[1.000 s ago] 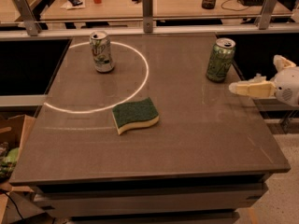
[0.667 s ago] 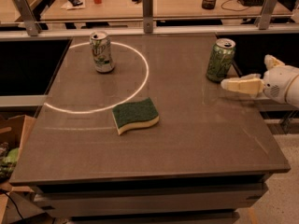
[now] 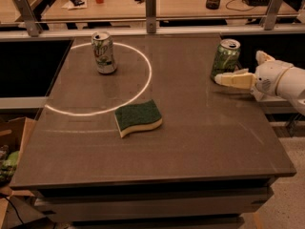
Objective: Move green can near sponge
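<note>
The green can stands upright near the table's right edge, at the back. The sponge, dark green on top and yellow beneath, lies flat near the middle of the table, well left of and nearer than the can. My gripper reaches in from the right at can height. It is open, with its near finger just in front of the can's base and the other finger behind and to the right. It holds nothing.
A white-silver can with green lettering stands at the back left, inside a pale ring of light on the table. A rail with posts runs along the back edge. A cardboard box sits on the floor at left.
My gripper has moved left toward the green can, so its near finger now reaches the can's base. Cans and sponge have not moved.
</note>
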### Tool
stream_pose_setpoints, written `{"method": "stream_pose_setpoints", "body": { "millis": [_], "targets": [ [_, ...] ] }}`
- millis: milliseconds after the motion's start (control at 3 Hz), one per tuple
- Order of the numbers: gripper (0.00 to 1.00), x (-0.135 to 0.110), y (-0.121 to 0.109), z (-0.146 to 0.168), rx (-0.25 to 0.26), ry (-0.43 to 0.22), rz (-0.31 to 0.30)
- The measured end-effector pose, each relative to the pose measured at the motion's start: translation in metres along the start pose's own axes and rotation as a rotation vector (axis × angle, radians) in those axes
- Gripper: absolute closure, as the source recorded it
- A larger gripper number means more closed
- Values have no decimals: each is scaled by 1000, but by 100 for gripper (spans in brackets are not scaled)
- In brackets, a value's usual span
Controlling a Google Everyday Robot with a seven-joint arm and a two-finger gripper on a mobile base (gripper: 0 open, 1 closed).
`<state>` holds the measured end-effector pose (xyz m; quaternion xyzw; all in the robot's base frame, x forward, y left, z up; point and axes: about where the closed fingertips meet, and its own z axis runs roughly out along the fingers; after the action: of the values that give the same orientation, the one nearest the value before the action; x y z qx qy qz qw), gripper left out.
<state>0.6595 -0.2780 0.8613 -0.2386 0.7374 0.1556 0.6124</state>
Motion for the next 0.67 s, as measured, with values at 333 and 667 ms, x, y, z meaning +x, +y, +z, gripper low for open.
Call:
{"method": "stream_pose_setpoints", "body": {
  "millis": [333, 667],
  "targets": [
    [0, -11, 7, 18, -80, -31, -5],
    [17, -19, 16, 31, -150, -51, -14]
  ]
}}
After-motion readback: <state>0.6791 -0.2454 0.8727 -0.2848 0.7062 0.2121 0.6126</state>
